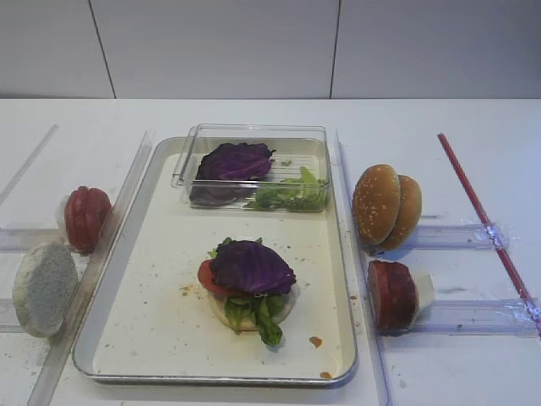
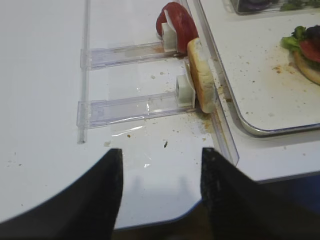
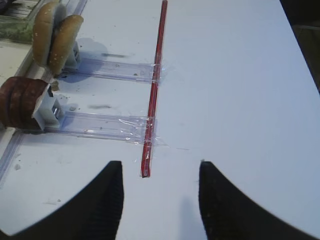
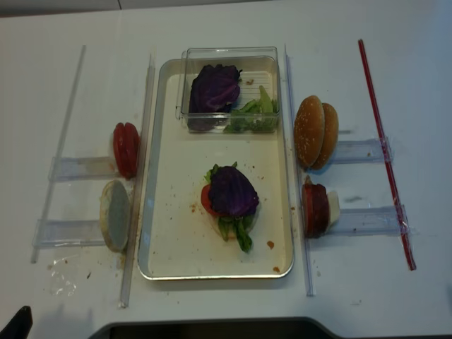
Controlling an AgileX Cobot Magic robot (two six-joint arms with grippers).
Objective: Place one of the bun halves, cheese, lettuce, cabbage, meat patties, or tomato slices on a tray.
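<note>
On the silver tray [image 1: 169, 338] sits a stack: a pale bun half [image 1: 221, 309], lettuce [image 1: 264, 317], a tomato slice [image 1: 207, 277] and a purple cabbage leaf [image 1: 251, 266] on top. Left of the tray stand tomato slices [image 2: 177, 20] and a pale bun half [image 2: 201, 75] on edge. On the right stand sesame bun halves [image 3: 55, 37] and meat patties [image 3: 20, 102]. Cheese is out of view. My left gripper [image 2: 161, 152] hangs open and empty over the table's near left corner. My right gripper [image 3: 159, 165] is open and empty by the red strip's near end.
A clear plastic box [image 1: 258, 128] at the tray's far end holds another cabbage leaf [image 1: 235, 161] and lettuce [image 1: 292, 194]. Clear plastic rails [image 2: 125, 107] and holders flank the tray. A red strip [image 1: 482, 211] runs along the right side. Crumbs dot the tray.
</note>
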